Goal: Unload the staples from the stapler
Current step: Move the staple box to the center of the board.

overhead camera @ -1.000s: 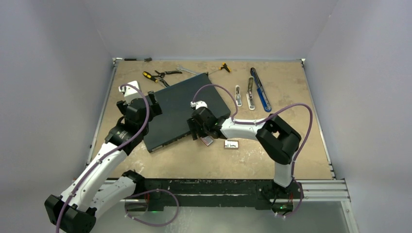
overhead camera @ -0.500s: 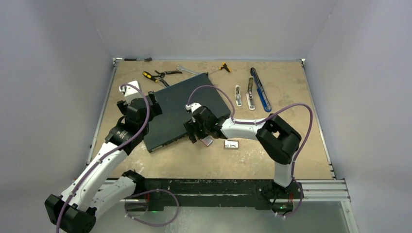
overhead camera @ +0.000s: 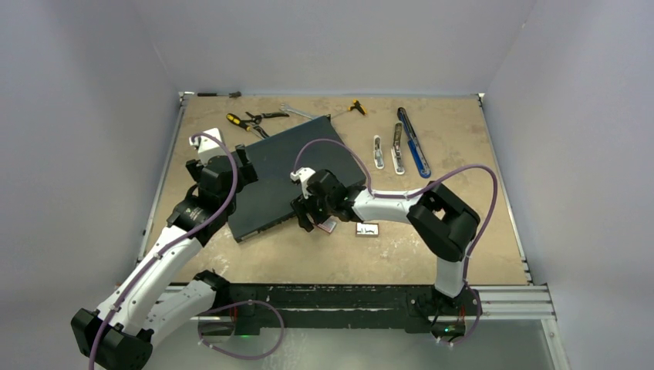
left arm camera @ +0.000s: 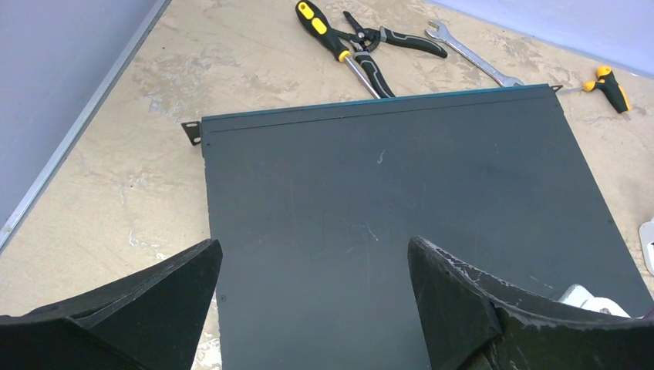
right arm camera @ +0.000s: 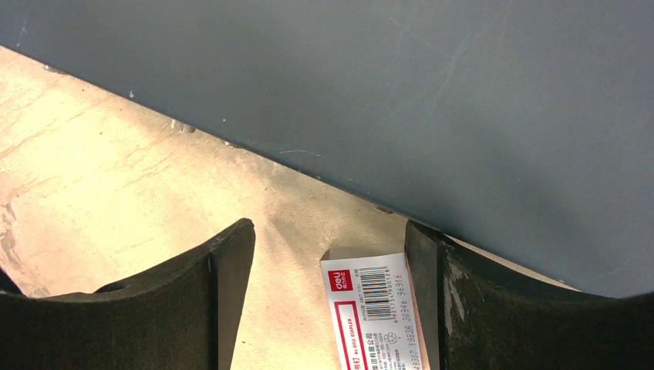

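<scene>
Jaws spread on left gripper (left arm camera: 315, 247) and right gripper (right arm camera: 328, 231); the right has slid leftward over the red-and-white printed cardboard box (right arm camera: 370, 308), unloading seemingly unstarted.

You've got a tan, scuffed table (overhead camera: 478, 231). A dark flat panel (overhead camera: 289, 173) lies skewed on it, left of centre. Along the far edge you see a yellow-handled screwdriver (left arm camera: 328, 31), pliers (left arm camera: 389, 38), a wrench (left arm camera: 470, 58) and a small yellow-handled driver (left arm camera: 609, 85). Far right is the stapler (overhead camera: 413, 146), a long blue bar, with two silver bars (overhead camera: 398, 148) just beside it. A red-and-white box (right arm camera: 370, 316) sits at the panel's near edge, and a small white slip (overhead camera: 368, 229) lies near it.
</scene>
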`<state>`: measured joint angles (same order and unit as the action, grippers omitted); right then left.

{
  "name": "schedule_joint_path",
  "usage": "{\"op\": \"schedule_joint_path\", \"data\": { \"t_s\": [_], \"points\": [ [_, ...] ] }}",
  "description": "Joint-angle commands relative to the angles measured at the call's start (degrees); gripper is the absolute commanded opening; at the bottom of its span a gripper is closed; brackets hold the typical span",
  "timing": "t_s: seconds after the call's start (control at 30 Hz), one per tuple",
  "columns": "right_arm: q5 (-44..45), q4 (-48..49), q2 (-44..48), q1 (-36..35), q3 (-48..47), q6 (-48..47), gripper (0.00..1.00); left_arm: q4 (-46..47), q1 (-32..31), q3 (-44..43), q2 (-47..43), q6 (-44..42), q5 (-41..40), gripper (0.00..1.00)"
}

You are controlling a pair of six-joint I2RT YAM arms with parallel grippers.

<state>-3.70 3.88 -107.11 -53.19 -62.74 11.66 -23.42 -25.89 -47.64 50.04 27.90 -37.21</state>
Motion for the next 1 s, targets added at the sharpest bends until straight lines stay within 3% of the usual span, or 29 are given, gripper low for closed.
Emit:
{"op": "schedule_joint_path", "data": {
  "t_s": [0.0,0.37,0.63,0.97],
  "points": [
    [-5.47,-3.79,0.51,-0.08,2.19,-2.01,0.73,1.6,0.35,0.31,0.11,-0.13,0.54,0.89],
    [-8.23,-7.49,4.24,-0.82,5.83,-1.6,0.67,1.94,0.31,0.27,0.67,0.13,1.08,0.88],
    [-13.78,-7.18,4.37,-1.27,6.8,-3.1,0.67,1.91,0.34,0.36,0.76,0.31,1.35,0.88],
    [-13.86,-7.64,6.72,-1.48,8.16,-2.83,0.68,2.01,0.31,0.37,0.77,0.39,1.65,0.88]
  ]
}}
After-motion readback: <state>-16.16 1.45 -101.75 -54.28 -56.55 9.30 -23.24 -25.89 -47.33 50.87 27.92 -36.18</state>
